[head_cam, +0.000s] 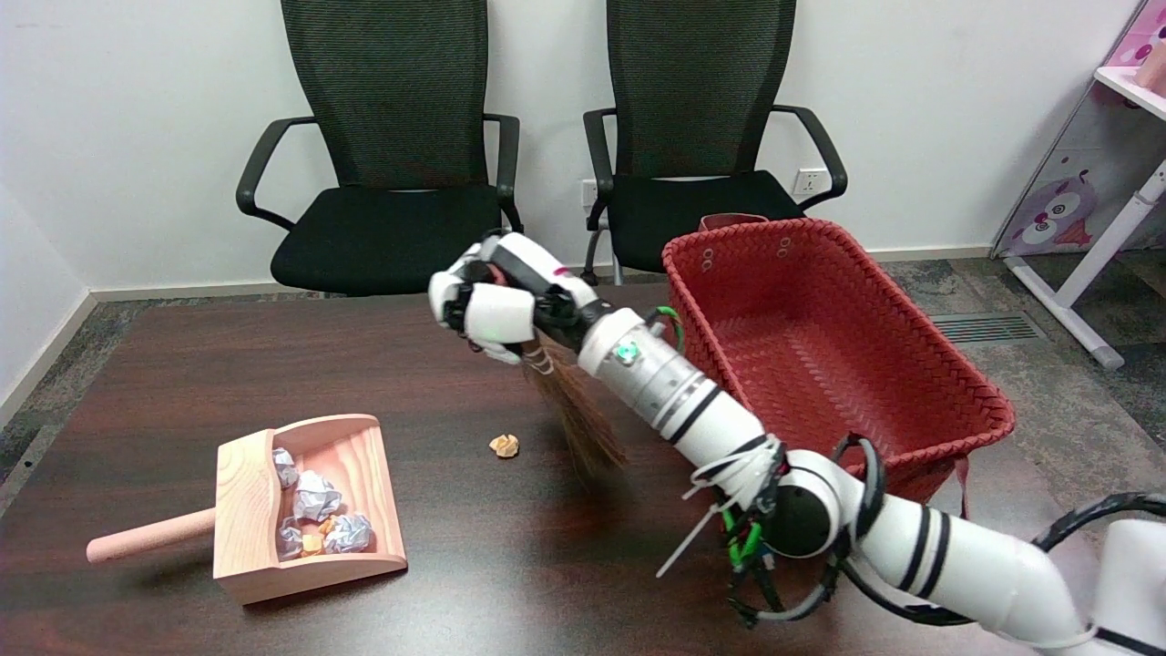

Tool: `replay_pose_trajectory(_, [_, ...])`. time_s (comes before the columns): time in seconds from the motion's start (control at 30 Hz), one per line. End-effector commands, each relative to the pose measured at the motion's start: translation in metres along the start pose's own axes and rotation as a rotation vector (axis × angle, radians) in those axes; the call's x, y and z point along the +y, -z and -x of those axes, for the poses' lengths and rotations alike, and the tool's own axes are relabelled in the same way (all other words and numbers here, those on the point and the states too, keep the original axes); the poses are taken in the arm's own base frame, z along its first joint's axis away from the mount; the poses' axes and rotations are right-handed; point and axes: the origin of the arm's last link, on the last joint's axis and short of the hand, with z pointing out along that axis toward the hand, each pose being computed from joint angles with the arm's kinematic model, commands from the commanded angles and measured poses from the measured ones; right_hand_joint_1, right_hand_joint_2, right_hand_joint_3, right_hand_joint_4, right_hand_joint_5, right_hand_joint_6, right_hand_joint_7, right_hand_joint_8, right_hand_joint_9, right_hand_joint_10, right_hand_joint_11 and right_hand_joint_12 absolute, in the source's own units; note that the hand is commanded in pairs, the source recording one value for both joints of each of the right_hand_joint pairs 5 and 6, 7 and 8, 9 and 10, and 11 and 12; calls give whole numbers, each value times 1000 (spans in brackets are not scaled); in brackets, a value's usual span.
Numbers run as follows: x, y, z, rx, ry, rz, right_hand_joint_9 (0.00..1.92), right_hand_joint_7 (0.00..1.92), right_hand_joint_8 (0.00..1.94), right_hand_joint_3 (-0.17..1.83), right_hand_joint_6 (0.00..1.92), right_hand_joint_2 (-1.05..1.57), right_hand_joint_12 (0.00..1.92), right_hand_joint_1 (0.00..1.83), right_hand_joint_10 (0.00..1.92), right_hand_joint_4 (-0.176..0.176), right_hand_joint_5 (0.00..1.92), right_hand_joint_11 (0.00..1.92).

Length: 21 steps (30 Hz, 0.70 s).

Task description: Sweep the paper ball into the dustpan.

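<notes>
While I grip: my right hand (496,305) clamps the broom (578,415).
Dustpan (305,510): nearest, at 8 o'clock.
Paper ball (504,445): on the table (182,364), at 9 o'clock of the bristles.
Basket (911,364): at 3 o'clock.

glossy dark wood table (182,364), matt pale wood dustpan (246,510) – crumpled paper ball (504,445), woven red basket (911,383), bristly straw broom (583,424)

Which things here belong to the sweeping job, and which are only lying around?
Part of the job:
- robot hand, gripping the broom
- broom
- loose paper ball
- dustpan, already holding paper balls

Just standing by:
- red basket
- two black chairs
- table
</notes>
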Motion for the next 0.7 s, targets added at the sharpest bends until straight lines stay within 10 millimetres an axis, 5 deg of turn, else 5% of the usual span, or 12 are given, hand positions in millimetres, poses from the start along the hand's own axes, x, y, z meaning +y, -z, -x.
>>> replay_pose_trajectory(0.03, [-9,-44,35,-50,309,18,1920,1920,1920,1519,1920,1571,1920,695,1920,49,1920,1920])
replay_pose_trajectory(0.7, [8,-51,59,-18,194,55,1920,1920,1920,1604,1920,1557,1920,698,1920,45,1920,1920])
